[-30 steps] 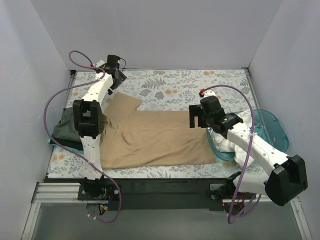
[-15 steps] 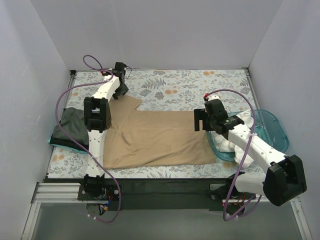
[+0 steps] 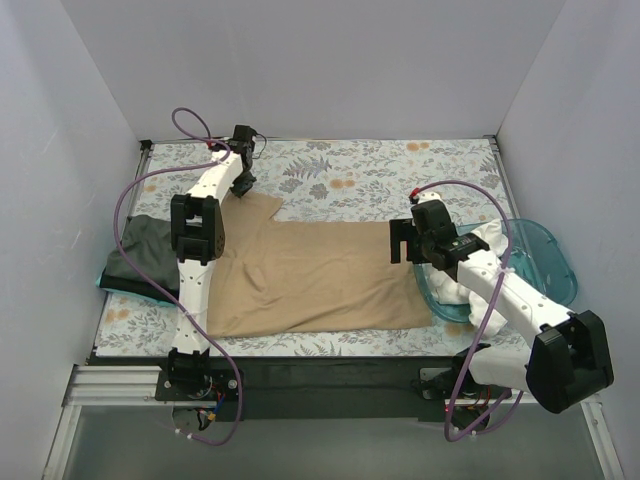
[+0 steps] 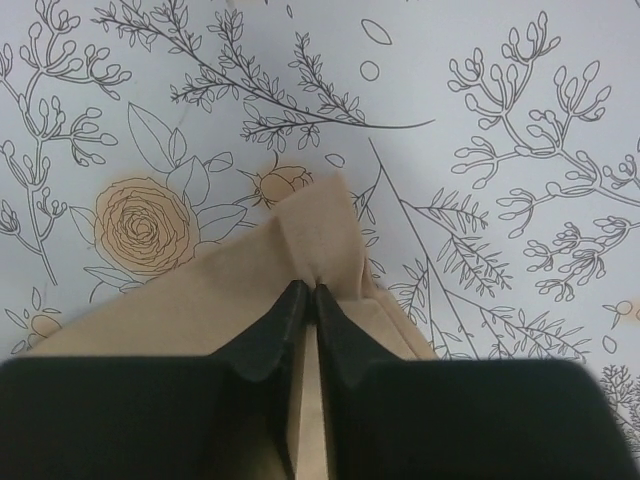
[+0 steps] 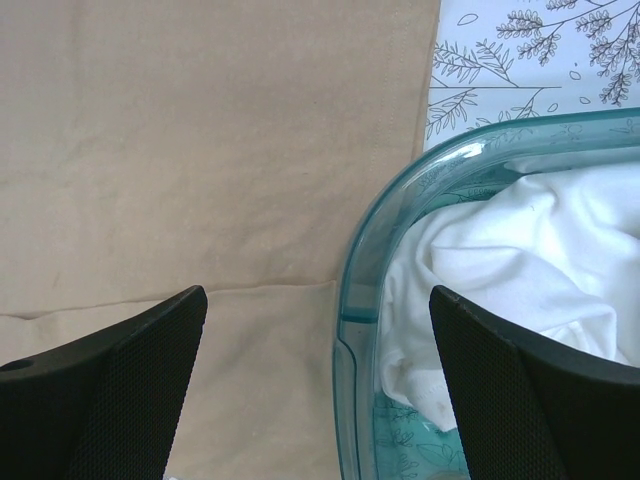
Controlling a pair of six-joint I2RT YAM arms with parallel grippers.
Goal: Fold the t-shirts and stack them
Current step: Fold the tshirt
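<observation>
- Table (image 3: 380, 170): carries all the laundry.
- Tan t-shirt (image 3: 310, 275): spread flat mid-table; we judge it laid out for folding.
- Teal tub (image 3: 548, 262): at the right edge, holding white t-shirts (image 5: 520, 240) not yet folded.
- Dark t-shirt (image 3: 140, 255): at the left edge, likely the stack's base.
- Left fingers (image 4: 285, 325): closed, pinching the tan sleeve's corner.
- Right fingers (image 5: 110, 390): spread wide, empty, above the hem.

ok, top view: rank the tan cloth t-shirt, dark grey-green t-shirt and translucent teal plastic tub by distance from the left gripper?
1. Tan t-shirt, far-left corner pinched in the left gripper.
2. Dark grey-green t-shirt, left edge.
3. Teal plastic tub, far right.
</observation>
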